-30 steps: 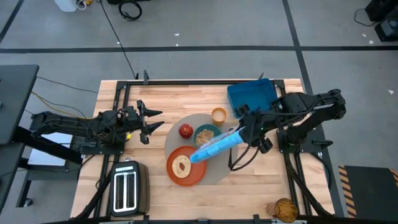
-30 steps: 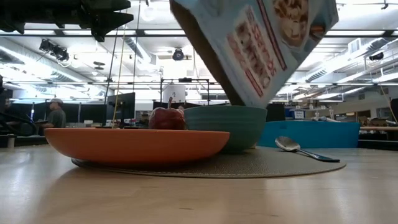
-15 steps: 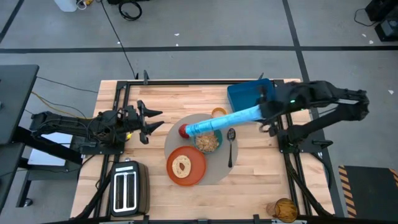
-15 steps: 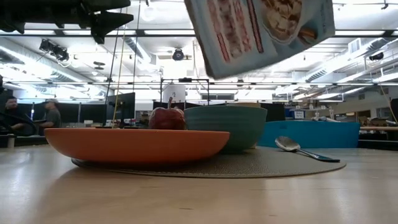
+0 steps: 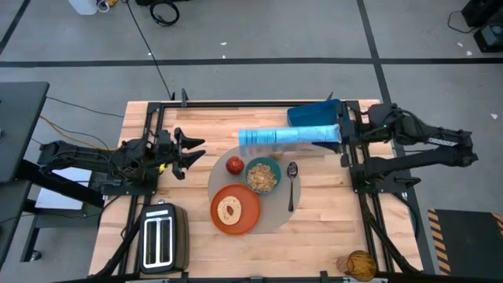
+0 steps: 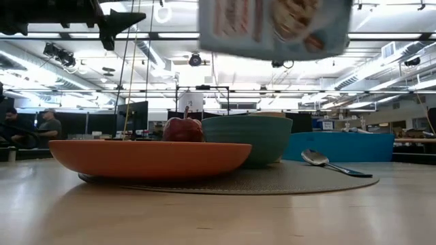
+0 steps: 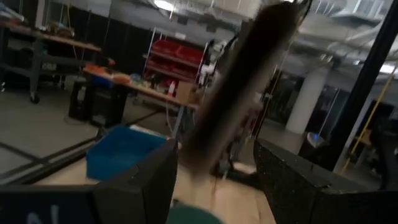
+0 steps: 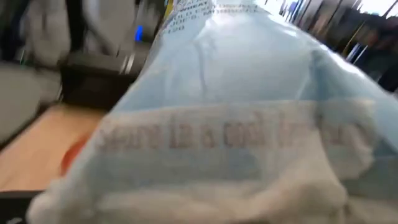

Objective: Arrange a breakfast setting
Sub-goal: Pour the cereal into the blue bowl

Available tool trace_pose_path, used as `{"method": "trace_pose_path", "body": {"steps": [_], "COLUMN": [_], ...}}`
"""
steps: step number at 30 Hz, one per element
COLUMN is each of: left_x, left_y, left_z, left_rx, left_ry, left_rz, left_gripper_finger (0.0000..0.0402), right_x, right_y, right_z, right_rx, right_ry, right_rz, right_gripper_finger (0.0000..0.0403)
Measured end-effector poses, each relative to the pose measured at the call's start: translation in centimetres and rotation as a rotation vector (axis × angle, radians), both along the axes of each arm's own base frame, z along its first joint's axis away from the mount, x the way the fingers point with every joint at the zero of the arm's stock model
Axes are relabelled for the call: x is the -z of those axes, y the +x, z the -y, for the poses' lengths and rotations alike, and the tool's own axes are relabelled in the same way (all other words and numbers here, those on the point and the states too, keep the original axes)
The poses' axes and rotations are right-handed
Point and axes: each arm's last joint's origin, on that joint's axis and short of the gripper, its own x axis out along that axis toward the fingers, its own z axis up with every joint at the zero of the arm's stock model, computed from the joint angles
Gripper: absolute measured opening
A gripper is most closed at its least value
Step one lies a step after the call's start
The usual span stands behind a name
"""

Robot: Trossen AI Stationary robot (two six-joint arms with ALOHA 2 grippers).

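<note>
Two arms share the table. We see the right gripper [image 5: 339, 132] clamped on one end of a long light-blue cereal bag [image 5: 287, 137], held level above the table, its long axis pointing from the gripper toward the left arm. The cereal-filled teal bowl [image 5: 262, 174] sits on the round grey-beige mat [image 5: 277, 216], just below and nearer us than the bag. The left gripper [image 5: 192, 153] waits with fingers apart beside the mat.
</note>
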Motion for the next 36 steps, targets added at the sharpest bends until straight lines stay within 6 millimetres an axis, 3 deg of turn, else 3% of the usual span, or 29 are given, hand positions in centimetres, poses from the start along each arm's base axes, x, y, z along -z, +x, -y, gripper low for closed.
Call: {"method": "trace_pose_path", "body": {"steps": [8,11,14,20,27,31,36], "left_x": [1.9,2.2,2.1,2.1,0.2,-1.0,-1.6], "left_y": [2.1,3.3,4.5,6.2,9.9,11.3,11.6], "left_z": [0.2,0.3,0.1,-0.3,-0.6,-0.1,0.3], "left_rx": [0.025,0.014,-0.011,0.05,0.086,0.169,0.256], "left_ry": [0.046,0.113,0.168,0.244,0.338,0.408,0.449], "left_rz": [-0.136,-0.123,-0.048,0.089,0.101,0.129,0.159], "left_gripper_finger": [0.0218,0.0218,0.0218,0.0231,0.0304,0.0315,0.0311], "right_x": [4.9,5.5,6.5,7.8,8.2,8.3,7.9], "right_y": [3.1,4.1,5.4,9.2,13.0,13.6,13.3], "right_z": [1.0,1.0,0.8,1.2,1.5,1.6,1.7], "right_rx": [0.062,-0.021,-0.143,-0.235,-0.302,-0.302,-0.303], "right_ry": [-0.007,0.008,0.038,0.113,0.152,0.138,0.136], "right_rz": [0.401,0.651,0.786,0.849,0.849,0.891,0.92], "right_gripper_finger": [0.0153,0.0153,0.0153,0.0153,0.0153,0.0153,0.0153]}}
